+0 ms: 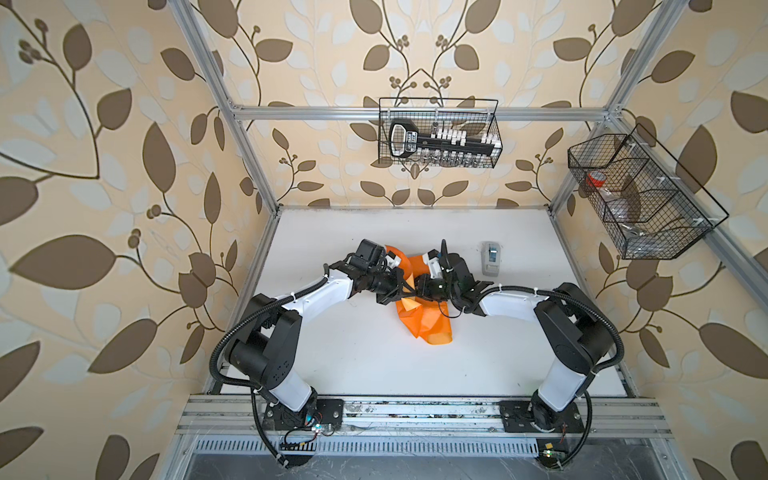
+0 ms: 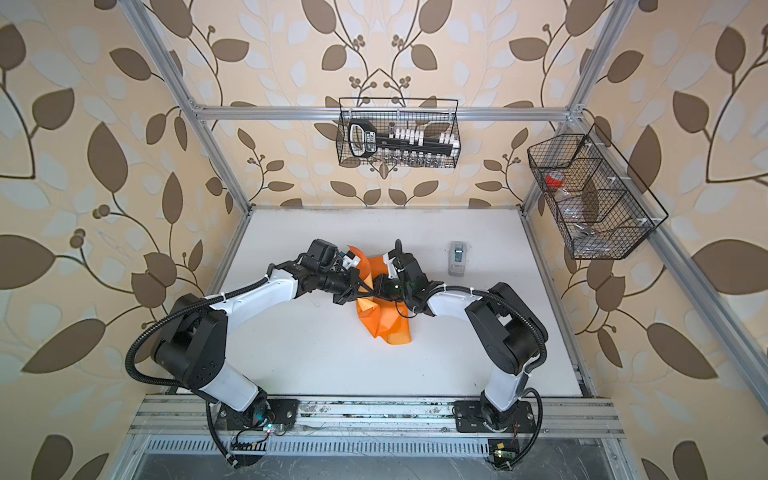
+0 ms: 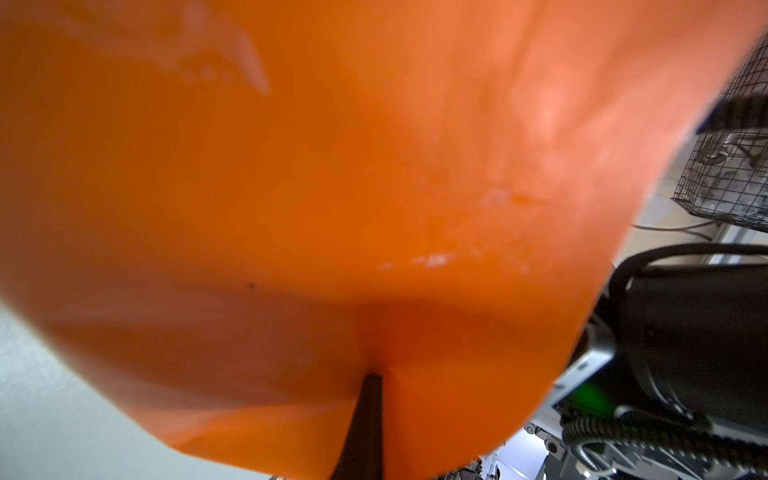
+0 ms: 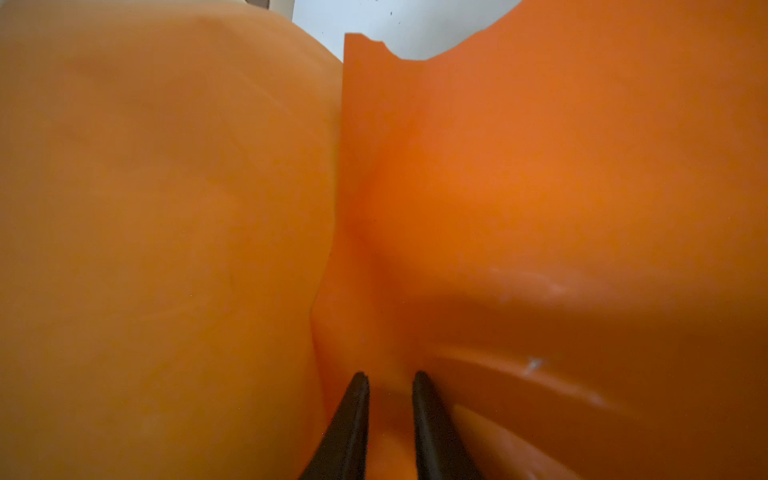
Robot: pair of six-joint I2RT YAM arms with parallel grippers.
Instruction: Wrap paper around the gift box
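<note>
item: paper (image 1: 419, 322) (image 2: 386, 326). orange, glossy, no longer flat; bunched and creased into loose folds. it sits near the centre of the white surface (image 1: 365, 365), under and between the two tools. in both top views one flap stands up behind the tools, and a longer crumpled tail lies on the surface toward the near edge. in the right wrist view the paper (image 4: 540, 187) shows a small ragged notch on one edge. in the left wrist view the paper (image 3: 332, 187) fills most of the frame, with faint scuffs.

left tool (image 1: 397, 291) (image 2: 355, 291) (image 3: 372, 380): jaws fully together, pinching a crease of the paper.

right tool (image 1: 419, 289) (image 2: 376, 291) (image 4: 390, 378): jaws only narrowly apart, with no fold of paper gripped between them.

arms: both reach in from the near rail with elbows out and forearms converging, so the tools meet almost tip to tip above the paper.

also noted: a grey tape dispenser (image 1: 491, 257) (image 2: 457, 257) stands on the surface beyond the right arm, apart from the paper.
</note>
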